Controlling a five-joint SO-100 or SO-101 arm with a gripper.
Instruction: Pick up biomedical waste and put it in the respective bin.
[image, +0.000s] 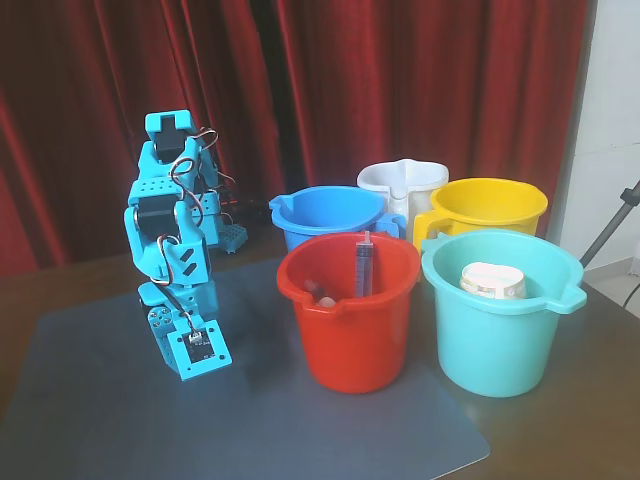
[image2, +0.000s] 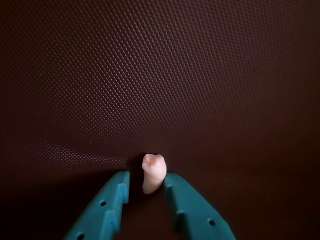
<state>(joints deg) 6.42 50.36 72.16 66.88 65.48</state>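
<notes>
The table (image: 600, 400) carries a dark grey mat (image: 300, 430), and a red curtain (image: 400, 90) hangs behind. On the mat, in the fixed view, stands a folded blue arm (image: 175, 240) on the left. To its right are five buckets: teal (image: 495, 345), red (image: 350, 335), yellow (image: 490, 210), blue (image: 325, 215) and white (image: 400, 178). A white tub (image: 492, 281) sits in the teal bucket, and a syringe (image: 364, 265) leans inside the red one. In the wrist view the end effector (image2: 146, 182) hangs low over the mat, slightly spread, with the small off-white lump of waste (image2: 152, 172) between its fingers, touching the right-hand one.
</notes>
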